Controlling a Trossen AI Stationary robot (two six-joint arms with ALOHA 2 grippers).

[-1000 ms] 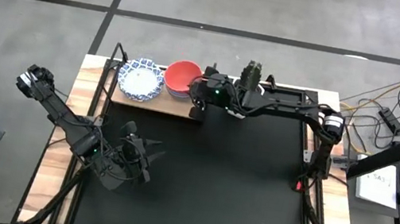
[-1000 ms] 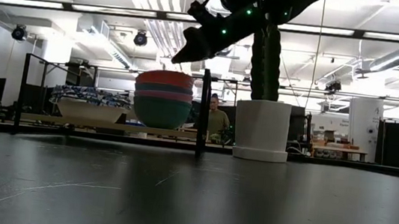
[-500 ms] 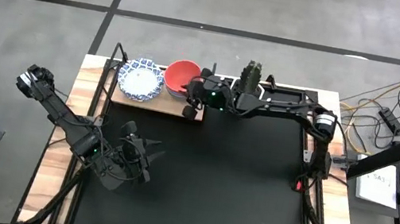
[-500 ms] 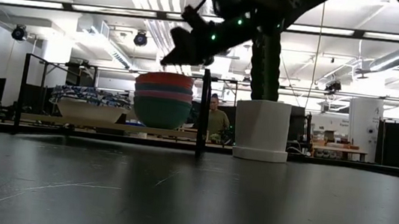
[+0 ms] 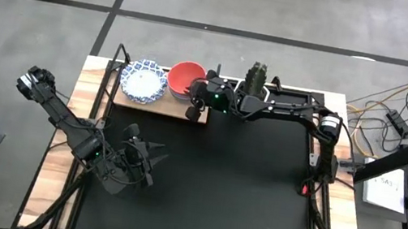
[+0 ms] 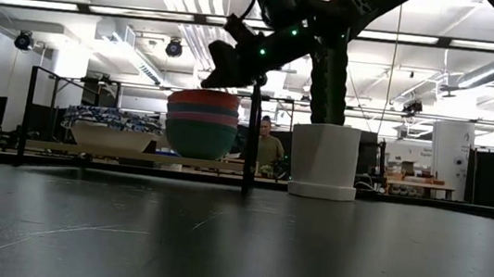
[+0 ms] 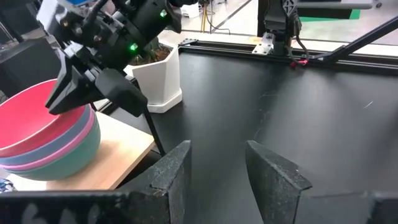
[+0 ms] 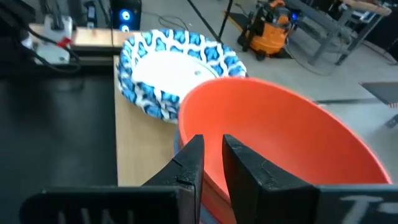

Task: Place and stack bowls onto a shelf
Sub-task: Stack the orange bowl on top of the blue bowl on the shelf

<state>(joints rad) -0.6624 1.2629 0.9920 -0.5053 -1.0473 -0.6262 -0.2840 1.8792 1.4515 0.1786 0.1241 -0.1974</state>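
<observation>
1 shelf (image 5: 176, 110) carries 4 stacked solid bowls (image 6: 202, 124), 1 white-blue stack (image 5: 143, 80).

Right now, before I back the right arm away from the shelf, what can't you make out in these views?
- White stack: bowl count; low view shows it side-on, high view from straight above.
- Blue bowl in the coloured stack: low view shows only a thin band, and the red bowl covers it from above.
- Right tool: whether its fingers touch the red rim.
- Shelf right end: arm covers it from above.
</observation>
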